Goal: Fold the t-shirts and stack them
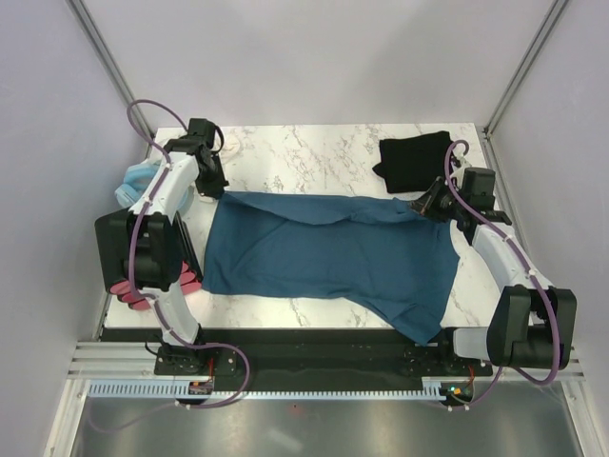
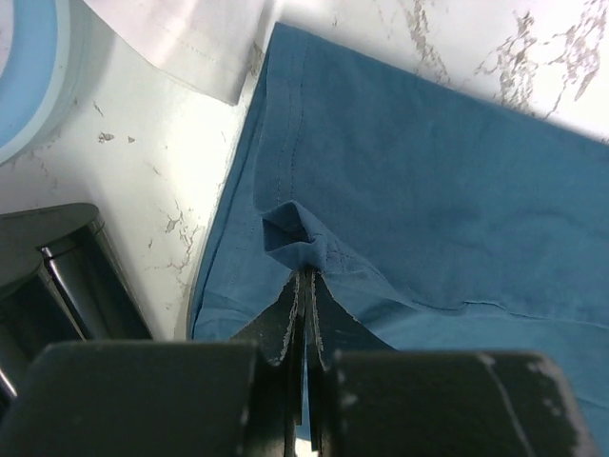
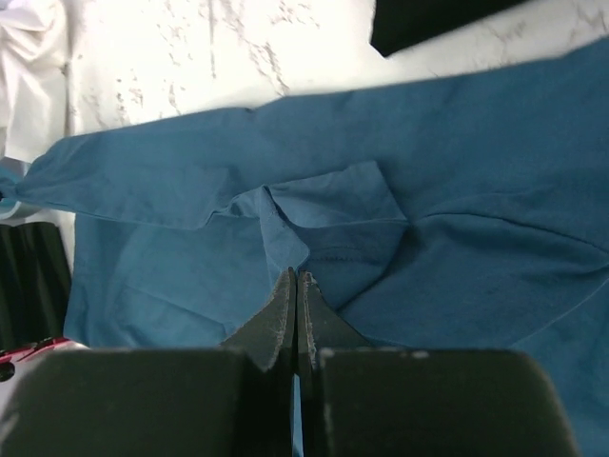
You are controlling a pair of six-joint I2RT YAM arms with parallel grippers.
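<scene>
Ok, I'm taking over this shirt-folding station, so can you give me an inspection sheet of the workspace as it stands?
Surface: white marble-pattern table.
Job's things: teal t-shirt spread across the middle, far edge partly folded over; black t-shirt folded flat at the far right, just apart from it.
Clutter: pale blue ring and white cloth at the left edge; pink items, unclear what, under the left arm.
Grippers: left gripper and right gripper each shut on the teal t-shirt's far edge.
Cables: purple cables loop off both arms.
Surroundings: pale walls, metal frame posts.
</scene>
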